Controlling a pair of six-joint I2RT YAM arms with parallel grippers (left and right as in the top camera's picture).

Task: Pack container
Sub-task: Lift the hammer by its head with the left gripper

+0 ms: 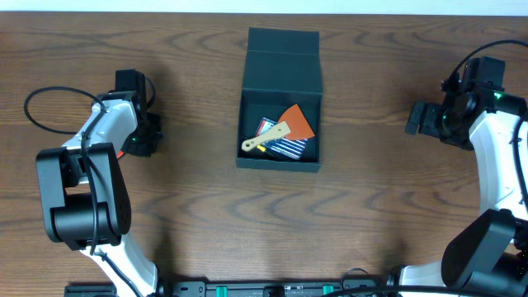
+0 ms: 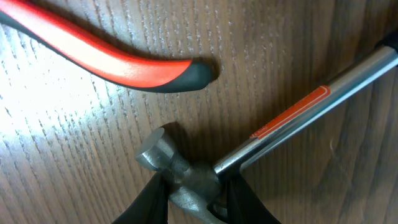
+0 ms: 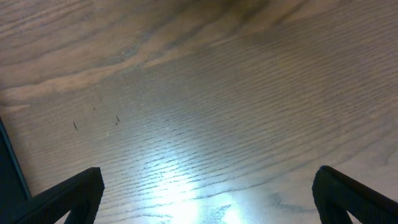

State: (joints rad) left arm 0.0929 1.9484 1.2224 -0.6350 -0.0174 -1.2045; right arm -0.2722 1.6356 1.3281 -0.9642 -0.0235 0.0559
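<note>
Left gripper (image 2: pixel 194 198) pinches the hammer (image 2: pixel 298 118) by its steel head; right gripper (image 3: pixel 208 193) spread wide
Wooden table (image 1: pixel 198 206) carries the container (image 1: pixel 280 76) at its middle, lid flapped open, between the arms; a red-and-black handle (image 2: pixel 112 59) lies just beside the hammer

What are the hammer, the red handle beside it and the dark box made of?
On the hammer, the head looks like dull grey steel, the shaft shinier metal with an orange label. The red handle is probably rubbery matte plastic with a black tip. The box seems matte cardboard, creased at its lid.
</note>
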